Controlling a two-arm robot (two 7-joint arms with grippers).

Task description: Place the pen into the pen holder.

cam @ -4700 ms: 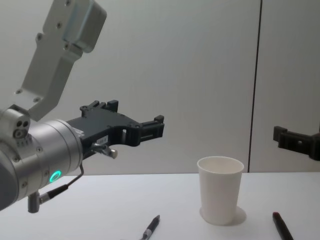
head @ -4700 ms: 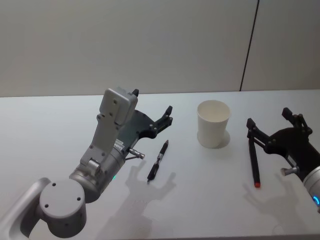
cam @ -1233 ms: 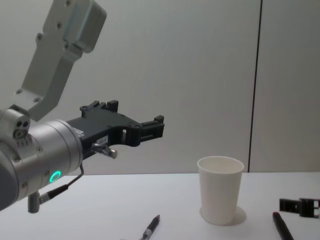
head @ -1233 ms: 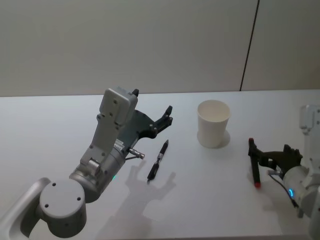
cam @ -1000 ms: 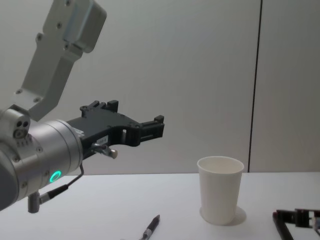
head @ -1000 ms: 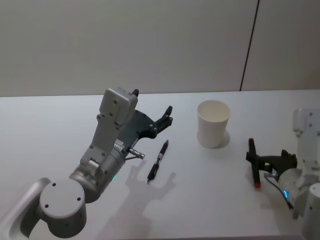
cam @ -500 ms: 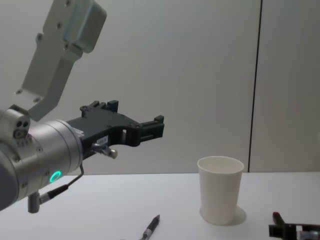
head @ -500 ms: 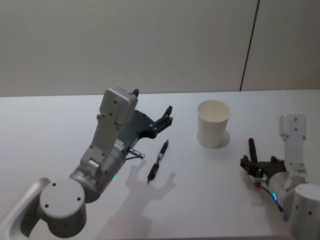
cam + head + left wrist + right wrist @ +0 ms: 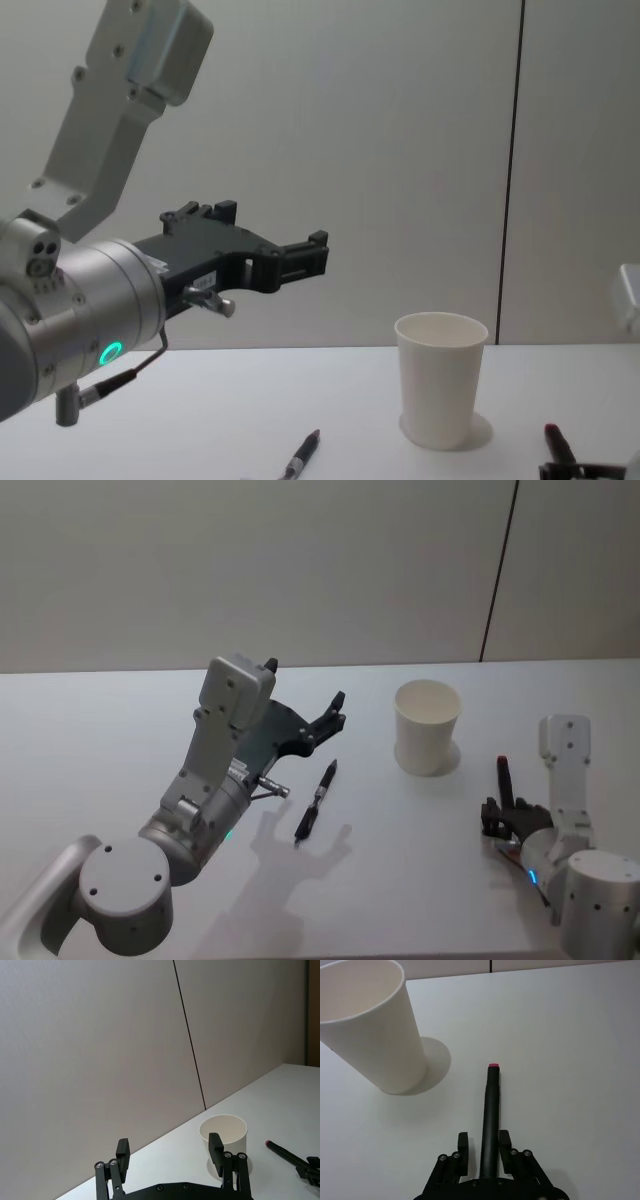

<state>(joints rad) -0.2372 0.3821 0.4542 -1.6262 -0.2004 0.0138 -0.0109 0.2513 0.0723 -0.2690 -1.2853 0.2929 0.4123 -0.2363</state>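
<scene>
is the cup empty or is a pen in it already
Empty: the paper cup shows a bare white inside. The black pen and the red-tipped pen lie on the table, the latter inside the open right gripper.

**Right gripper down low with jaws apart, left gripper held high and idle.**
The right gripper points forward and slightly down, its two short black fingers parallel with a narrow gap between them. Behind the claw a white wrist link stands upright, and a blue light glows on the forearm ring below it. The left gripper is raised and level with its fingers spread wide. Behind that claw a grey forearm with a green light bends up into an angled white link.
</scene>
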